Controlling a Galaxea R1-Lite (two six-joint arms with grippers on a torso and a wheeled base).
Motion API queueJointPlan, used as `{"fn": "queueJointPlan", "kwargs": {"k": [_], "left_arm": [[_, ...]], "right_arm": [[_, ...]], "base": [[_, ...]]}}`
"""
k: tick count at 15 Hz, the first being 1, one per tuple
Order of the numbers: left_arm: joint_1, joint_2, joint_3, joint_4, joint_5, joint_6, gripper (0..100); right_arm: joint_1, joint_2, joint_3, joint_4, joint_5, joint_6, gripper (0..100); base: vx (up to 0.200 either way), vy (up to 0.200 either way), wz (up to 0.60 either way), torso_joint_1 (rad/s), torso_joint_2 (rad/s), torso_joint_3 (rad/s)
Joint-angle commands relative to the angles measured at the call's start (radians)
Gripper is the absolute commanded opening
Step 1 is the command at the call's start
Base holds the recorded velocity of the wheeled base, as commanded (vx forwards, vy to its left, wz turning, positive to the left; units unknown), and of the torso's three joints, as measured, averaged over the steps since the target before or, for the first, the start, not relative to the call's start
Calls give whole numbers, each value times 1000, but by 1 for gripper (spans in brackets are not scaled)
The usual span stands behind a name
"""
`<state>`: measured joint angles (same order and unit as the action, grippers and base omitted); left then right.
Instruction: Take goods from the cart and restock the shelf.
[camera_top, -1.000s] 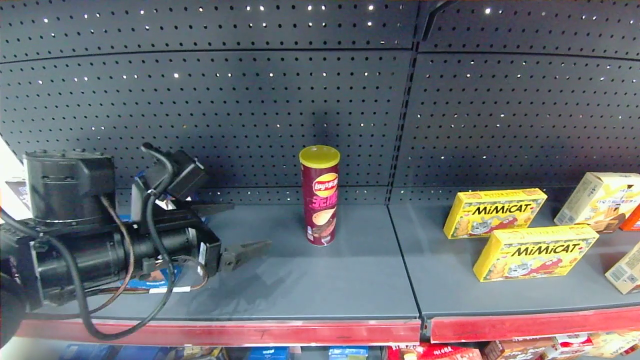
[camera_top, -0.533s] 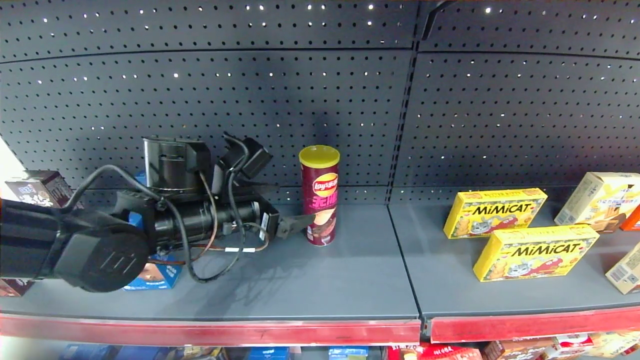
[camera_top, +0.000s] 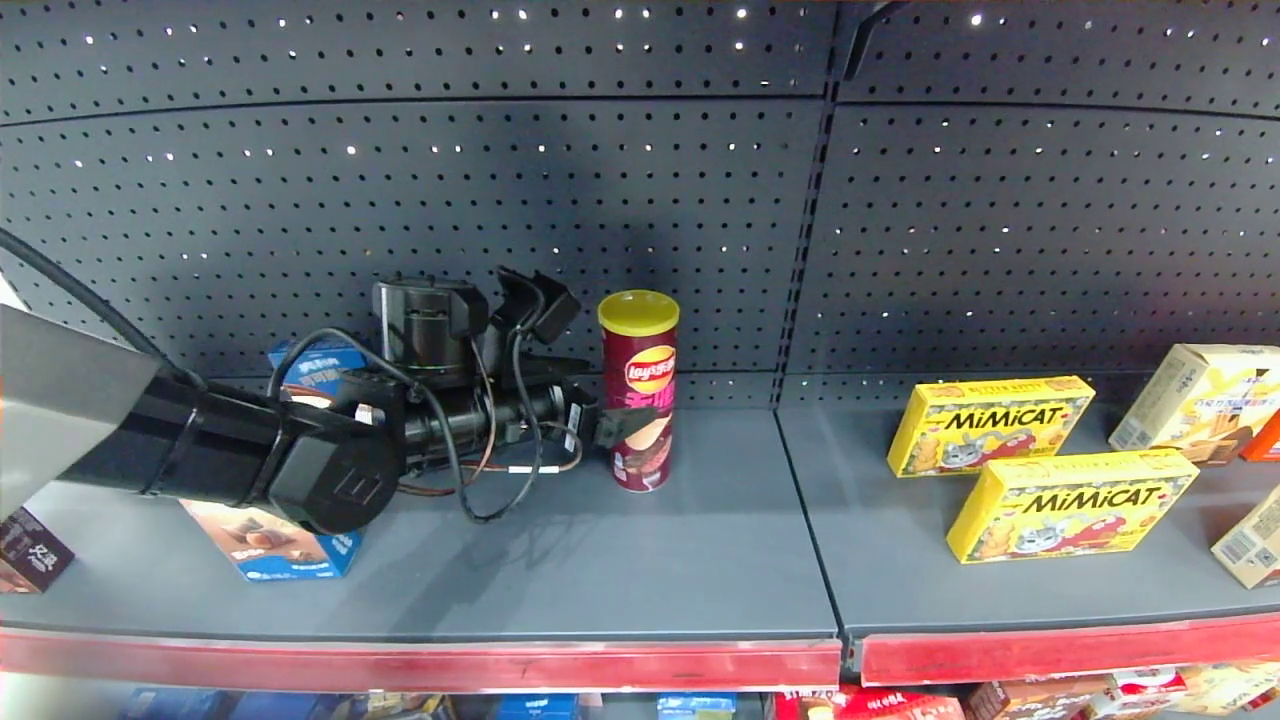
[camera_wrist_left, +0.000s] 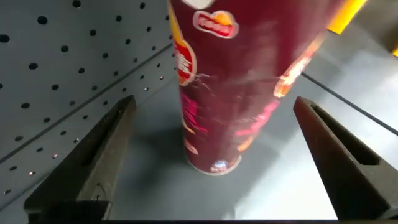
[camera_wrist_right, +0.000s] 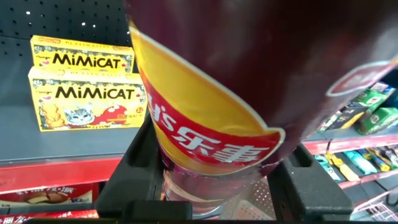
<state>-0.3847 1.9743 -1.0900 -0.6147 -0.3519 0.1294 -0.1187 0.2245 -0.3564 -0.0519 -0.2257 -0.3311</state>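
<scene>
Here, left tool (camera_wrist_left: 214, 109) spread wide around upright can (camera_top: 640, 385), right tool (camera_wrist_right: 214, 190) clamping second can (camera_wrist_right: 205, 106) (top cropped).

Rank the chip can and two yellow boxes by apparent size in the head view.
Largest: front yellow box; then rear yellow box and chip can, about alike. The front box is nearer, so unsure.

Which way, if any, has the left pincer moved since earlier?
Yes: the left pincer went rightward along the shelf, now open around the standing chips can.
</scene>
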Motion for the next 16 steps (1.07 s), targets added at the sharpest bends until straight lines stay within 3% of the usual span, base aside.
{"fn": "queueJointPlan", "kwargs": {"k": [1,4,16], "left_arm": [[1,28,-24,-2,1,-2,100],[3,41,-51,-4,1,-20,100],[-20,94,-113,-5,1,-22,100]], "right_arm": [[-1,-2,0,0,0,0,0],[1,-2,4,0,0,-11,0],[5,-85,22,73,5,-39,0]], "base": [[0,0,0,0,0,0],[0,0,0,0,0,0],[0,0,0,0,0,0]]}}
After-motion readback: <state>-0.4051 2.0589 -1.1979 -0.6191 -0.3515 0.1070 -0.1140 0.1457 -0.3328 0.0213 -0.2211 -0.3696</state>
